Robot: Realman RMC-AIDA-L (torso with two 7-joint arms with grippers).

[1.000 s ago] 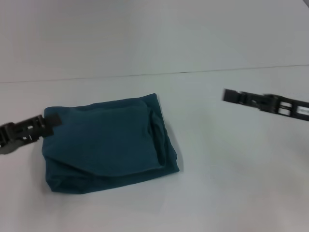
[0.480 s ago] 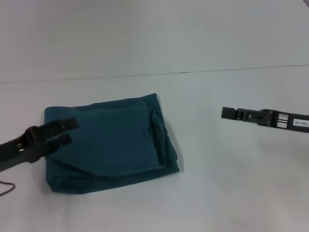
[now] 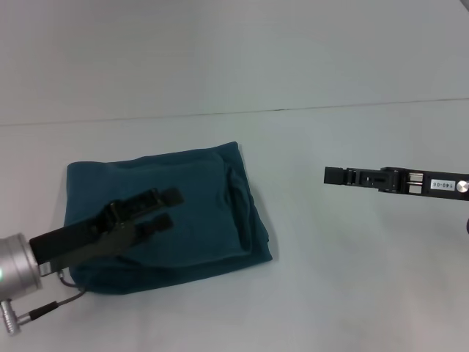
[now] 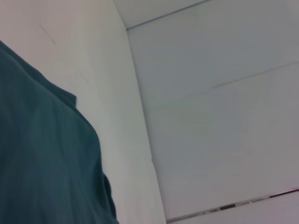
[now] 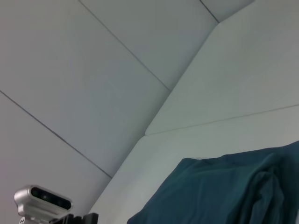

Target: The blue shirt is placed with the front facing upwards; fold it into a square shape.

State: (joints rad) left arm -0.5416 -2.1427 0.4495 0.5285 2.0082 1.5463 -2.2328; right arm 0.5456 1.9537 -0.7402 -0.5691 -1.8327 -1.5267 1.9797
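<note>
The blue shirt lies folded into a compact, roughly square bundle on the left half of the white table. Only plain teal cloth shows, with layered edges along its right side. My left gripper hovers over the bundle's middle, open, with nothing between its two black fingers. My right gripper hangs to the right of the shirt, well apart from it, and is seen edge-on. Teal cloth also shows in the left wrist view and the right wrist view.
The table's far edge meets a pale wall. Bare white tabletop lies between the shirt and the right gripper. A thin cable trails from the left arm's silver wrist at the shirt's near-left corner.
My left gripper has swung from the shirt's left edge to above its middle. The right gripper has drifted a little left and lower.
</note>
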